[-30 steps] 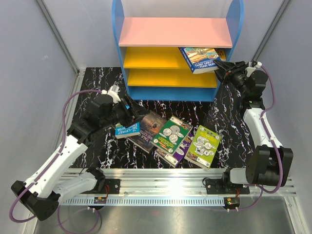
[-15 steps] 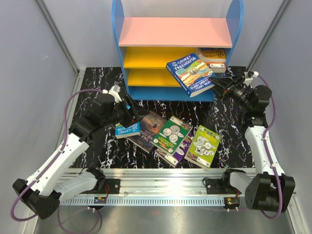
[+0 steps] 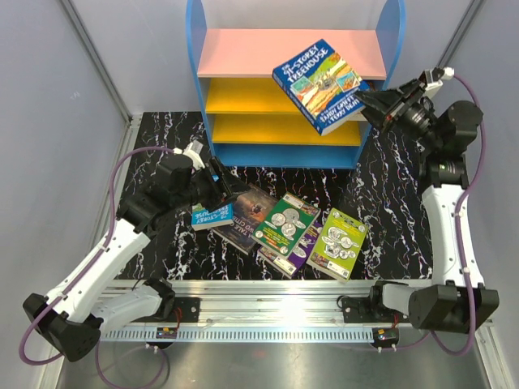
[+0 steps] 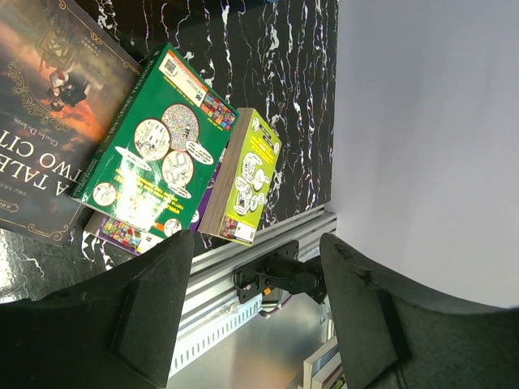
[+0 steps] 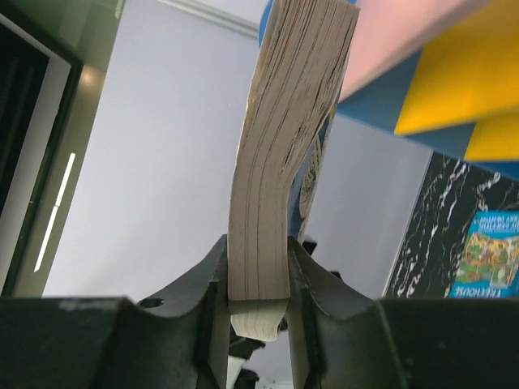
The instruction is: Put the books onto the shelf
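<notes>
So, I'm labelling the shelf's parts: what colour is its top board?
The top board is pink; the top external view shows it best.

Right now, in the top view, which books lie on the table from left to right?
Small blue Treehouse book → dark A Tale of Two Cities book → green coin book → purple book partly under it → lime coin book.

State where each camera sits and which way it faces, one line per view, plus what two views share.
Top external: above and behind the robot, looking down on table, shelf, whole left arm and right arm.
Left wrist: on the left arm, looking past its open fingers at the green book, lime book and brown book.
Right wrist: on the right arm, looking along fingers clamped on the held Treehouse book toward the shelf.
Shared: top external and right wrist both show that held Treehouse book.
</notes>
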Available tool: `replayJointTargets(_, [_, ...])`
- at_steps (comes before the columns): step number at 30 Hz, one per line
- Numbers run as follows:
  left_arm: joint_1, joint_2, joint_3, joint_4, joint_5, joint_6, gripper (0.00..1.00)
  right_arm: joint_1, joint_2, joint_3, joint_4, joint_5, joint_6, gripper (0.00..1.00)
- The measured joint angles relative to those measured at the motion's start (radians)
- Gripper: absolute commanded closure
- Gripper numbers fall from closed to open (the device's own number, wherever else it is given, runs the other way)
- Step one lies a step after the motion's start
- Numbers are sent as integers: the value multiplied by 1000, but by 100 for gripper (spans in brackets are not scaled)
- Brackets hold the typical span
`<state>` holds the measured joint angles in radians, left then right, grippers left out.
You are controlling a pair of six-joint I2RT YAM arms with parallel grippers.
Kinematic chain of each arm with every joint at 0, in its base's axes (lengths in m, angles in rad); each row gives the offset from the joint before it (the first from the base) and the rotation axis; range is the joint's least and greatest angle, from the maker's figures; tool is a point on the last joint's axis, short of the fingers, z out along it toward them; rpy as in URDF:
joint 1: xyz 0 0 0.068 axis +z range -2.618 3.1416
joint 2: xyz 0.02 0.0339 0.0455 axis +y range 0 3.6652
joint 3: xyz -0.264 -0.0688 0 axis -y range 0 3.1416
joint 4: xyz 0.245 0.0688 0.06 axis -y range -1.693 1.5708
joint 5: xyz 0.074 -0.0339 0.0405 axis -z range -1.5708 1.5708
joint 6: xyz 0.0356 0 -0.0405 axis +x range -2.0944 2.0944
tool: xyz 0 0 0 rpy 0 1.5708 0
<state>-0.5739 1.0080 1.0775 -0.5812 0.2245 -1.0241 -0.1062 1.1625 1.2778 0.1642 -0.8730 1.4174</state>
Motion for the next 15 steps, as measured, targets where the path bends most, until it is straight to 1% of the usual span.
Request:
replayJointTargets(3, [0, 0, 3, -1, 0, 2, 31, 1, 90, 102, -9, 46, -12, 100])
replayJointTargets(6, [0, 0, 8, -2, -1, 5, 31, 0, 139, 159, -93, 154, -33, 100])
replayJointTargets(11, [0, -1, 12, -3, -2, 7, 31, 0, 161, 170, -229, 401, -33, 100])
replayJointTargets(15, [0, -5, 12, -2, -3, 7, 31, 2, 161, 172, -290, 554, -26, 100])
